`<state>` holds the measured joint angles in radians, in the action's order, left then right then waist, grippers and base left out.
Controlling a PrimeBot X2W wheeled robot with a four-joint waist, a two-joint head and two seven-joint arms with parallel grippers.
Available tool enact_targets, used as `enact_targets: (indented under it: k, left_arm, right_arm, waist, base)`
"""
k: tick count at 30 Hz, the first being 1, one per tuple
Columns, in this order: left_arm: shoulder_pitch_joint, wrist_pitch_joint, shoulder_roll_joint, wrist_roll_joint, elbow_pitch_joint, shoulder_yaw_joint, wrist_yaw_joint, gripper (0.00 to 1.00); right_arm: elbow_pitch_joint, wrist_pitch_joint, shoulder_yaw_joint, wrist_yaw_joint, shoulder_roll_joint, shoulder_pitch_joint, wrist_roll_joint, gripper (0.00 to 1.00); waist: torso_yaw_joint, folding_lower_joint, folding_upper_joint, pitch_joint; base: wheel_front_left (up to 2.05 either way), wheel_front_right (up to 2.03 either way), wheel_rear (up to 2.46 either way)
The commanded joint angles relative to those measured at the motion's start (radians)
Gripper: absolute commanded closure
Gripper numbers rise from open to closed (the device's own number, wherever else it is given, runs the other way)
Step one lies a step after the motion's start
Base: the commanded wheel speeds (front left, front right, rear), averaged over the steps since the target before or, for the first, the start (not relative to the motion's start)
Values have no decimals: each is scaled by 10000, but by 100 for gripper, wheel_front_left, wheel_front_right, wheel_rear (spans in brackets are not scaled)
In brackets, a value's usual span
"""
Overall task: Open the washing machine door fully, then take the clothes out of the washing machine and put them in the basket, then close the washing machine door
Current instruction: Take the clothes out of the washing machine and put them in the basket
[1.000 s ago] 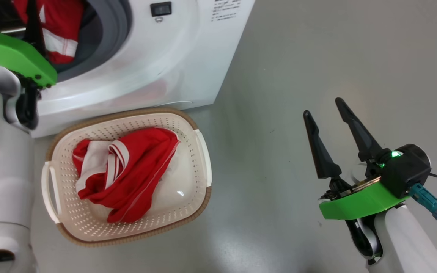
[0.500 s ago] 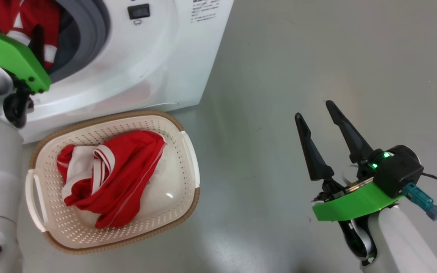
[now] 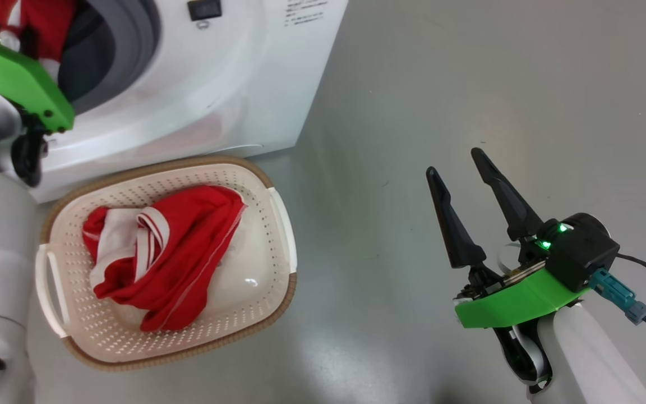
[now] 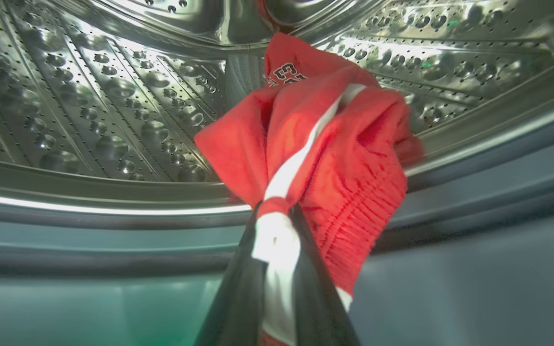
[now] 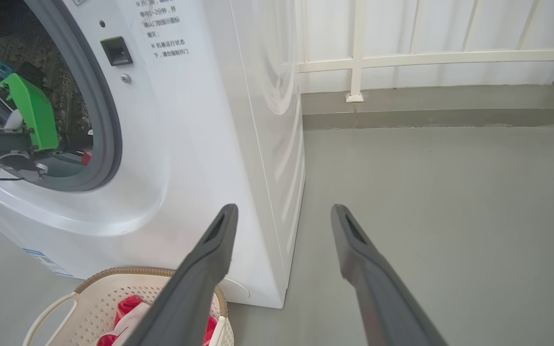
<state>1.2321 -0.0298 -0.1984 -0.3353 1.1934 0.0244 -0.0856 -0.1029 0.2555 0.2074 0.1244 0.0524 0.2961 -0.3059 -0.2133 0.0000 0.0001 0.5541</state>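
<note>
In the head view, the white washing machine (image 3: 199,84) stands at the upper left on the grey floor (image 3: 441,84); the basket (image 3: 188,166) sits on the floor just in front of it, and red and white clothes (image 3: 166,247) lie crumpled inside the basket, toward its left half. The left arm, with its green plate (image 3: 17,78), reaches into the round opening of the machine, where some red fabric (image 3: 37,17) is visible; its fingers are hidden here. The right gripper (image 3: 452,161) hangs over bare floor at the lower right, well apart from the basket; its two dark fingers are spread and hold nothing.

In the left wrist view, the left gripper (image 4: 277,216) is at the mouth of the steel drum (image 4: 89,96); its fingers are pressed together and pinch a white band of a red garment (image 4: 334,158). The garment bunches up above the fingertips, over the grey gasket (image 4: 474,192) and the drum's edge; some printed letters show at its top.

In the right wrist view, the fingers of the right gripper (image 5: 284,209) stand wide apart, with nothing between them; they point toward the front corner of the washing machine (image 5: 200,144). The basket (image 5: 94,288) with red clothes (image 5: 123,307) is at the bottom left; the green plate (image 5: 31,110) of the left arm is inside the opening; a white railing (image 5: 402,57) stands behind.
</note>
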Motion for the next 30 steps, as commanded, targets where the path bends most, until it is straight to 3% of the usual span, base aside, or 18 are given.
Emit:
enact_targets:
  k: [1,9,16,24,30]
  left_arm:
    - [-99,351,-324,-46,-303,-99,6,100]
    - [-607,2206,-171,54,-630,75,4,100]
    - [-1150,2840,-43,135,-1261,143,16,100]
    - [-3021,2912,233,455,-4235,-254,311,100]
    - [-4584,2914,670,645,-6112,-630,273,100]
  right_arm:
    - [181,63,179,63,10,77,76,0]
    - [156,63,147,63,78,91,148,0]
    - [127,63,62,63,164,29,206,0]
    - [133,63,-41,63,221,-126,209,0]
    - [102,63,-267,63,226,-447,230,0]
  waist:
    - [139,0,-1,-97]
    - [561,0,-1,-370]
    - [925,0,-1,-665]
    - [1306,0,-1,-1272]
    - [1607,0,-1,-1837]
  base:
    - [0,0,0]
    - [0,0,0]
    - [0,0,0]
    - [0,0,0]
    - [0,0,0]
